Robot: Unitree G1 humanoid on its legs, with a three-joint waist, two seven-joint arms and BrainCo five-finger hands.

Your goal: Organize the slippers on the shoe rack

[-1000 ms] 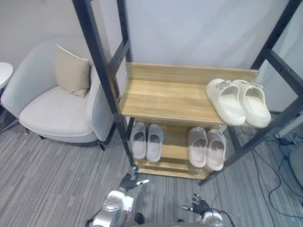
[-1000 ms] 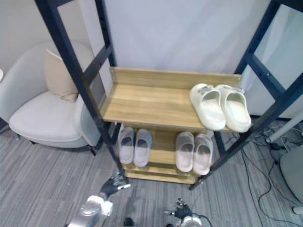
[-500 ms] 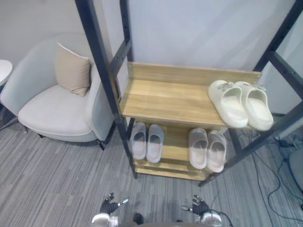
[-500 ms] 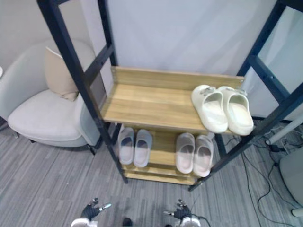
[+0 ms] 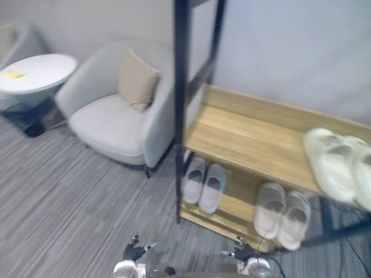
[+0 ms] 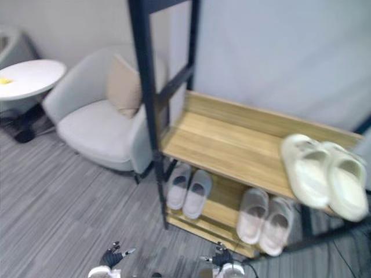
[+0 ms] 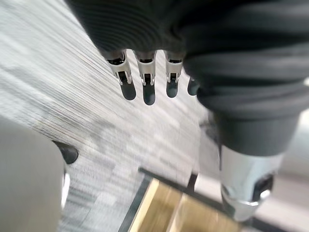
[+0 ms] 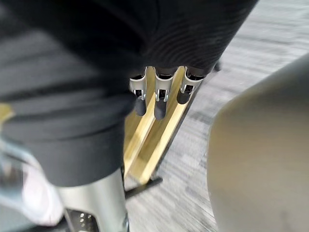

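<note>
Cream slippers (image 5: pixel 330 168) on the shoe rack (image 5: pixel 243 130) look light, squashy — grip the strap; left hand (image 7: pixel 146 77), right hand (image 8: pixel 161 94) slack, empty.

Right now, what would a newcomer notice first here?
A wooden shoe rack: a cream pair of slippers at the right end of its upper shelf, a grey pair and a pinkish pair side by side below. A pale armchair with a beige cushion stands to its left. The left hand and right hand hang low, open, empty.
</note>
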